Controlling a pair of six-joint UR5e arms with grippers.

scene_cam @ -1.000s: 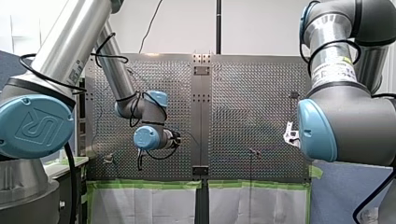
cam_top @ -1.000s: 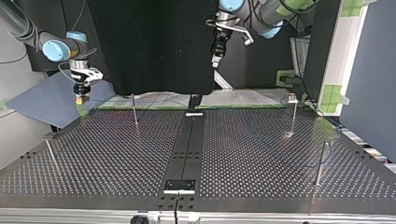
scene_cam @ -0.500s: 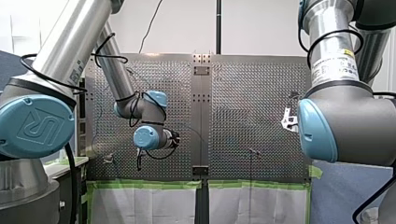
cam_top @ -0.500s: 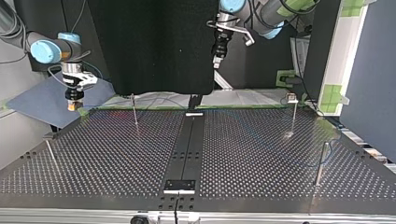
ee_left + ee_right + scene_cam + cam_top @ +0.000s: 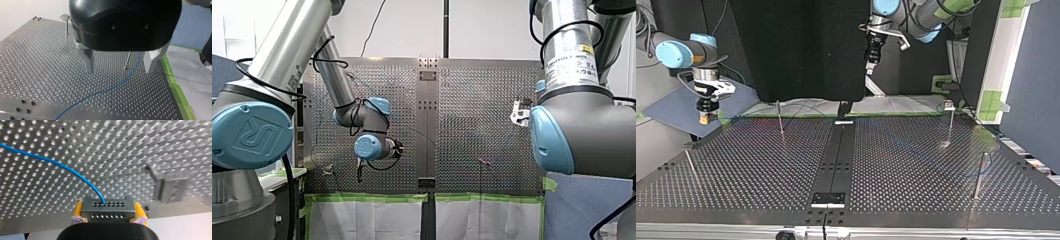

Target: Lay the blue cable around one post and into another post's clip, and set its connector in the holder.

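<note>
Right gripper (image 5: 108,207) grips the grey, hole-dotted connector (image 5: 107,212) between yellow pads (image 5: 78,210); you see the thin blue cable (image 5: 57,164) curve from its face across the perforated panel (image 5: 150,145). Left gripper (image 5: 119,71) hangs wide open.

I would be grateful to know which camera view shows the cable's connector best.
The right wrist view: the connector sits clamped between my right gripper's yellow pads, the blue cable leaving its face. The top view shows only a speck at that gripper's tip; the front view shows none of it; the left wrist view shows cable only.
</note>
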